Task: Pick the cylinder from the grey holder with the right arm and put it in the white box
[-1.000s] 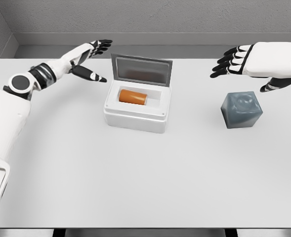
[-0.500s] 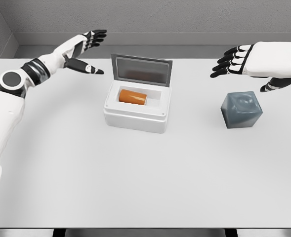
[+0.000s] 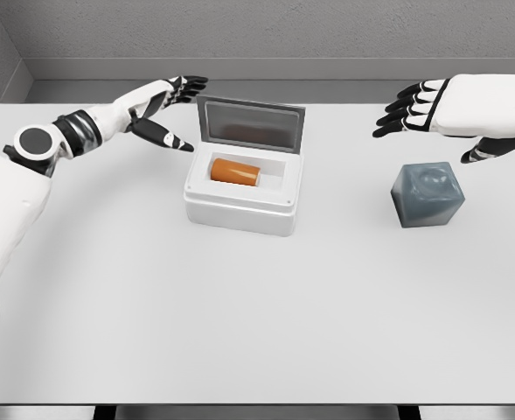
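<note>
**Cylinder lying in open box; both hands free**

The orange cylinder, smooth and matte, lies on its side inside the white box, whose lid stands raised. The grey holder, a faceted block with a dished top, sits well apart. Right hand hovers above it, fingers spread, holding nothing. Left hand is likewise released beside the lid.
</note>
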Available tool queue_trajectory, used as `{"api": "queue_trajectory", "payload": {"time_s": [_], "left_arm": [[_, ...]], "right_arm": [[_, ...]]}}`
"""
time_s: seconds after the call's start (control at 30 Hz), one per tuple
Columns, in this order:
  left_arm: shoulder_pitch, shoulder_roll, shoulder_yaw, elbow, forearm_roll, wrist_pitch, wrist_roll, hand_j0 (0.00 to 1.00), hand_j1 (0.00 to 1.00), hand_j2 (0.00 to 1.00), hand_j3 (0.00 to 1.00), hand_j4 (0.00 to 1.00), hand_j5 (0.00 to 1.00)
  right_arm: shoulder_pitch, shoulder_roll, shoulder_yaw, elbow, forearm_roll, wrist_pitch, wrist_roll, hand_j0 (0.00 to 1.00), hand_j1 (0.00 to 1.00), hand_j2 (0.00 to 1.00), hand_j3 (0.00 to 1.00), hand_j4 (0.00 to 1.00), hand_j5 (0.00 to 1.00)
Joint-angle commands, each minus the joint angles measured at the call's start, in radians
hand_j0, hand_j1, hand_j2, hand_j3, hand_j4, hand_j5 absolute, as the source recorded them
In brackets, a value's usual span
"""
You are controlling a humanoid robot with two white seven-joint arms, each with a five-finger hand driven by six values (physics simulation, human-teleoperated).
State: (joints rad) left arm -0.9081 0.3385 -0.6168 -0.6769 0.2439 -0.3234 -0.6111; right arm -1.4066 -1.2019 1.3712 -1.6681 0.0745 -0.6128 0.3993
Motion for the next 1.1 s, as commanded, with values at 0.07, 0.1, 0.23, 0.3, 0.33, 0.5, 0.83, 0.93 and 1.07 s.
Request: {"api": "queue_trajectory", "payload": {"time_s": [0.07,0.1,0.23,0.3,0.33,0.5,0.83,0.93,1.07], "left_arm": [[0.002,0.010,-0.011,-0.029,0.008,0.001,0.000,1.00,1.00,1.00,1.00,1.00,1.00],[0.002,0.010,-0.012,-0.029,0.008,0.001,0.000,1.00,1.00,1.00,1.00,1.00,1.00],[0.005,0.023,-0.040,-0.064,0.011,0.001,0.000,1.00,1.00,1.00,1.00,1.00,1.00],[0.008,0.045,-0.040,-0.093,0.021,0.001,0.000,1.00,1.00,1.00,1.00,1.00,1.00],[0.011,0.051,-0.040,-0.099,0.026,0.001,0.000,1.00,1.00,1.00,1.00,1.00,1.00],[0.028,0.077,-0.041,-0.141,0.049,0.001,0.000,1.00,1.00,1.00,1.00,1.00,1.00],[0.040,0.111,-0.104,-0.224,0.090,0.003,0.000,1.00,1.00,1.00,1.00,1.00,1.00],[0.044,0.132,-0.104,-0.248,0.098,0.001,0.000,1.00,1.00,1.00,1.00,1.00,1.00],[0.058,0.171,-0.106,-0.288,0.114,0.001,0.000,1.00,1.00,1.00,1.00,1.00,1.00]], "right_arm": [[0.000,0.002,-0.001,0.001,-0.005,0.002,0.000,1.00,1.00,1.00,1.00,1.00,1.00],[0.000,0.002,-0.001,0.001,-0.005,0.002,0.000,1.00,1.00,1.00,1.00,1.00,1.00],[0.002,0.001,0.006,0.001,-0.005,0.002,0.000,1.00,1.00,1.00,1.00,1.00,1.00],[0.002,0.001,0.006,0.001,-0.005,0.002,0.000,1.00,1.00,1.00,1.00,1.00,1.00],[0.002,0.001,0.006,0.001,-0.005,0.002,0.001,1.00,1.00,1.00,1.00,1.00,1.00],[0.002,-0.002,0.006,0.001,-0.005,0.002,0.001,1.00,1.00,1.00,1.00,1.00,1.00],[0.000,0.001,0.006,0.001,-0.005,0.002,0.001,1.00,1.00,1.00,1.00,1.00,1.00],[0.000,0.004,0.006,0.001,-0.005,0.002,0.001,1.00,1.00,1.00,1.00,1.00,1.00],[0.000,0.007,0.008,0.002,-0.005,0.002,0.001,1.00,1.00,1.00,1.00,1.00,1.00]]}}
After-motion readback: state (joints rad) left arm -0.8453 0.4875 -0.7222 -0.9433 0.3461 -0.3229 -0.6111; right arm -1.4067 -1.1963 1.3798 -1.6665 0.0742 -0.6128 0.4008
